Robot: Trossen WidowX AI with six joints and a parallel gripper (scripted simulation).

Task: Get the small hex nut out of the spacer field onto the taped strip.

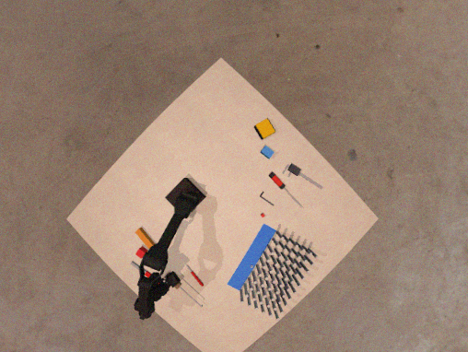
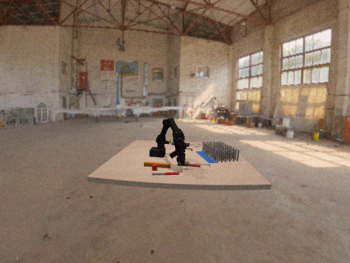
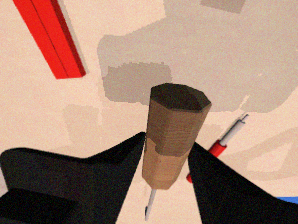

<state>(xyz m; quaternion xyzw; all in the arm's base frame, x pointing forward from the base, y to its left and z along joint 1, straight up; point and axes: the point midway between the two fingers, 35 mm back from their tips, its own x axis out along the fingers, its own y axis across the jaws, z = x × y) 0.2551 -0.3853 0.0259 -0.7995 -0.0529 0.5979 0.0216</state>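
My gripper (image 1: 175, 283) (image 2: 182, 164) (image 3: 166, 140) is shut on the brown wooden handle of a hook tool (image 1: 178, 286) (image 3: 175, 125). The tool's thin shaft (image 1: 191, 297) (image 2: 204, 165) points away from the fingers, towards the spacer side, a little above the table; its end is bent in the exterior view. The dark standing spacers (image 1: 279, 272) (image 2: 222, 151) form a dense field behind the blue taped strip (image 1: 255, 249) (image 2: 205, 157). No nut shows on the strip. The gripper is well away from both.
A small red tool (image 1: 196, 278) (image 3: 216, 151) lies beside the held tool. A red-handled tool (image 2: 172, 173) (image 3: 50, 40), red cube (image 1: 141, 252) and orange bar (image 1: 146, 237) lie near the arm. A screwdriver (image 1: 276, 181), hex key (image 1: 266, 198) and caliper-like tool (image 1: 294, 170) lie farther off.
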